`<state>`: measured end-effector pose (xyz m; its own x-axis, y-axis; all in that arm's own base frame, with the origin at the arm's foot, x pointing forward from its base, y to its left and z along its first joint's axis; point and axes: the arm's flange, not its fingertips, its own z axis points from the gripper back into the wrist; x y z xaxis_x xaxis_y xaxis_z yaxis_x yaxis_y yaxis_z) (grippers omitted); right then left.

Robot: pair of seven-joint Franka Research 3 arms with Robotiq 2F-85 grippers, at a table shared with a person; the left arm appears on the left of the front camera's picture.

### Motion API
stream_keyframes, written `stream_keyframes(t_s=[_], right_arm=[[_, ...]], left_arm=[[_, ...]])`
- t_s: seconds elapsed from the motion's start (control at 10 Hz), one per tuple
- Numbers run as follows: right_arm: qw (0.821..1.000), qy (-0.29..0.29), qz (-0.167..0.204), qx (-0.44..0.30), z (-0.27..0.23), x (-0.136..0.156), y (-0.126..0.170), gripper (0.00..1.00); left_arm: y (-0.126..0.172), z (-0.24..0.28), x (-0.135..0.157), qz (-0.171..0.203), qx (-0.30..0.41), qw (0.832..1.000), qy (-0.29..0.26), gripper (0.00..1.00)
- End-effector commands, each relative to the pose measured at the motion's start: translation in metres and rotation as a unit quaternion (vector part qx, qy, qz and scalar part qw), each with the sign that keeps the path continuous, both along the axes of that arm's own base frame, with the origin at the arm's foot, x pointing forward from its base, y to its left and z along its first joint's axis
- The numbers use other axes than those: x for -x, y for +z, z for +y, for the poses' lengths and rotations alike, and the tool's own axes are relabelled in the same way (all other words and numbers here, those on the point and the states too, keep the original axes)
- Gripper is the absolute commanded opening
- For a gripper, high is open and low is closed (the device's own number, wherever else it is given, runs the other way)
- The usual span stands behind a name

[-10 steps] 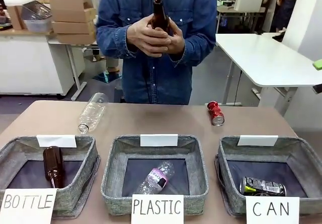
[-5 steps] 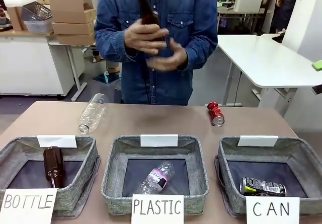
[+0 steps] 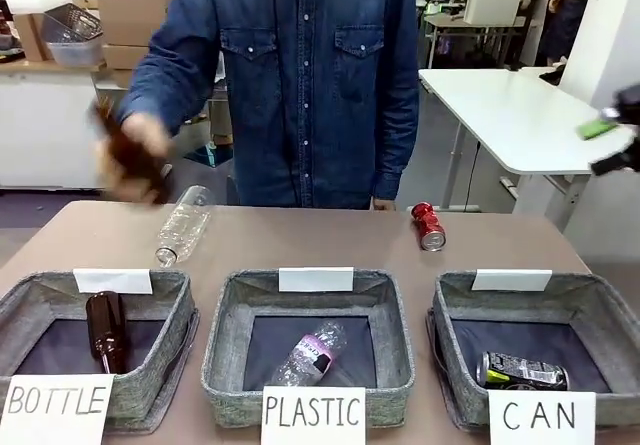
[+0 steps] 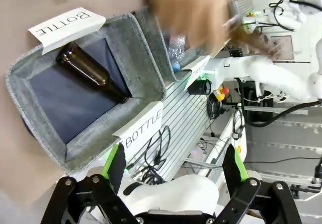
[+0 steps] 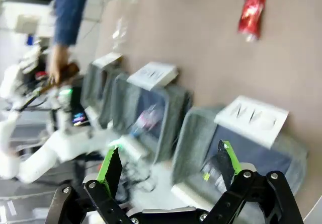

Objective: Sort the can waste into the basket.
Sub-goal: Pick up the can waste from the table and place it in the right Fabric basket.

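Note:
A dented red can lies on the brown table at the far right, near the person. A black can with green-yellow print lies inside the grey basket marked "CAN" at the front right. My right gripper hangs at the right edge, high above that basket. In its wrist view the right gripper stands open and holds nothing. The red can is far ahead and the basket is below. The left gripper is open too, above the "BOTTLE" bin.
The person's blurred hand holds a brown bottle over the table's far left. A clear plastic bottle lies nearby. The "BOTTLE" bin holds a brown bottle. The "PLASTIC" bin holds a clear bottle.
The person's hand has swung the brown bottle from chest height down to the picture's left. My right gripper has come into the front view at the right edge. The cans have not moved.

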<state>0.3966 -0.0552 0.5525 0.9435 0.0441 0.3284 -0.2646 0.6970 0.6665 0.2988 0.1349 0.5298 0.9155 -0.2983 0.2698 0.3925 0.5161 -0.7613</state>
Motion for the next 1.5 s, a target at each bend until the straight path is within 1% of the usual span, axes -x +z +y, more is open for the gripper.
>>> stream_keyframes(t_s=[0.0, 0.1, 0.2, 0.3, 0.4, 0.5, 0.6, 0.7, 0.8, 0.9, 1.0, 1.2, 1.3, 1.4], right_arm=[[0.991, -0.091, -0.015, 0.099, 0.055, -0.062, -0.035, 1.00], [0.987, -0.094, -0.029, 0.128, 0.082, -0.075, -0.049, 1.00], [0.979, -0.084, -0.056, 0.176, 0.114, -0.083, -0.069, 1.00], [0.983, -0.054, -0.031, 0.172, 0.138, -0.089, -0.092, 1.00], [0.982, -0.019, 0.030, 0.187, 0.132, -0.082, -0.097, 1.00], [0.985, -0.053, -0.064, 0.151, 0.132, -0.085, -0.076, 1.00], [0.985, -0.053, -0.064, 0.151, 0.132, -0.085, -0.076, 1.00], [0.984, -0.036, -0.031, 0.173, 0.146, -0.088, -0.107, 1.00], [0.970, 0.008, 0.001, 0.244, 0.170, -0.107, -0.121, 1.00], [0.965, 0.027, 0.024, 0.259, 0.182, -0.131, -0.138, 1.00], [0.961, 0.002, 0.037, 0.275, 0.185, -0.149, -0.145, 1.00], [0.951, -0.011, 0.068, 0.301, 0.191, -0.169, -0.161, 1.00], [0.943, -0.028, 0.083, 0.320, 0.193, -0.178, -0.171, 1.00], [0.939, -0.039, 0.087, 0.330, 0.192, -0.188, -0.180, 1.00]], left_arm=[[0.000, 0.004, 0.002, -0.008, -0.004, 1.000, -0.005, 1.00], [0.000, 0.004, 0.002, -0.008, -0.004, 1.000, -0.005, 1.00], [0.000, 0.004, 0.002, -0.008, -0.004, 1.000, -0.005, 1.00], [0.000, 0.004, 0.002, -0.008, -0.004, 1.000, -0.005, 1.00], [0.000, 0.004, 0.002, -0.008, -0.004, 1.000, -0.005, 1.00], [0.000, 0.004, 0.002, -0.008, -0.004, 1.000, -0.005, 1.00], [0.000, 0.004, 0.002, -0.008, -0.004, 1.000, -0.005, 1.00], [0.000, 0.004, 0.002, -0.008, -0.004, 1.000, -0.005, 1.00], [0.000, 0.004, 0.002, -0.008, -0.004, 1.000, -0.005, 1.00], [0.000, 0.004, 0.002, -0.008, -0.004, 1.000, -0.005, 1.00], [0.000, 0.004, 0.002, -0.008, -0.004, 1.000, -0.005, 1.00], [0.000, 0.004, 0.002, -0.008, -0.004, 1.000, -0.005, 1.00], [0.000, 0.004, 0.002, -0.008, -0.004, 1.000, -0.005, 1.00], [0.000, 0.004, 0.002, -0.008, -0.004, 1.000, -0.005, 1.00]])
